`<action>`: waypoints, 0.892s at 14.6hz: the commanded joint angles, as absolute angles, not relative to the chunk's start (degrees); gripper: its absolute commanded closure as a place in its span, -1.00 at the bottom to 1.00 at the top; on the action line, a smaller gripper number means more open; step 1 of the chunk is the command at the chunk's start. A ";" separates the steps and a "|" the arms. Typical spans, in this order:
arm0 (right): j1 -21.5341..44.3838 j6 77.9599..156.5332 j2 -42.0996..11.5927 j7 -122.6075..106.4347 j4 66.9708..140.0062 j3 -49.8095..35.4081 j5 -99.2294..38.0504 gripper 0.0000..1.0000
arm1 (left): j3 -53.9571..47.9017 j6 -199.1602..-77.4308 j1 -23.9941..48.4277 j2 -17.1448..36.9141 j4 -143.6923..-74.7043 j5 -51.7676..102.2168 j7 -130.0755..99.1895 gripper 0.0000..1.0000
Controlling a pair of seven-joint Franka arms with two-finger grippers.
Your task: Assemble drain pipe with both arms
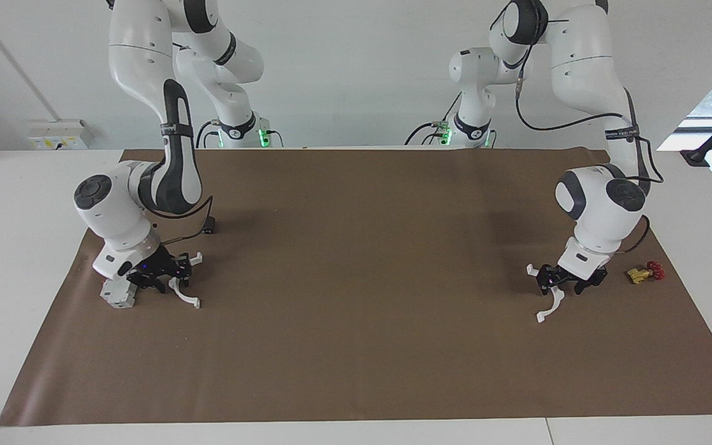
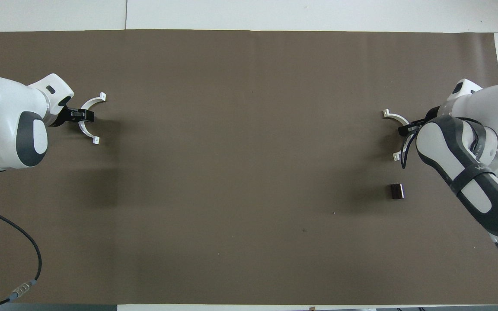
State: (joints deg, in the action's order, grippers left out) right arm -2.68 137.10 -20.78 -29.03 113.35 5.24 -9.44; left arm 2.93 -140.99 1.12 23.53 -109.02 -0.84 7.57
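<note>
My grippers have white curved fingers, one pair at each end of the brown mat. My left gripper is open and empty, low at the left arm's end. The same gripper and fingers show in the overhead view. My right gripper is partly open and empty at the right arm's end. In the overhead view that gripper is partly covered by the arm, and only the fingers' end parts show.
A grey boxy block sits right beside the right gripper. A small yellow-and-red valve lies beside the left gripper. A small dark block lies nearer to the robots than the right gripper's fingers. The brown mat covers the table.
</note>
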 commanded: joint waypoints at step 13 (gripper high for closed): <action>-2.46 125.62 -20.39 -26.75 104.80 1.95 -10.55 0.67 | 2.73 -135.98 2.02 16.00 -110.04 -0.53 6.77 1.00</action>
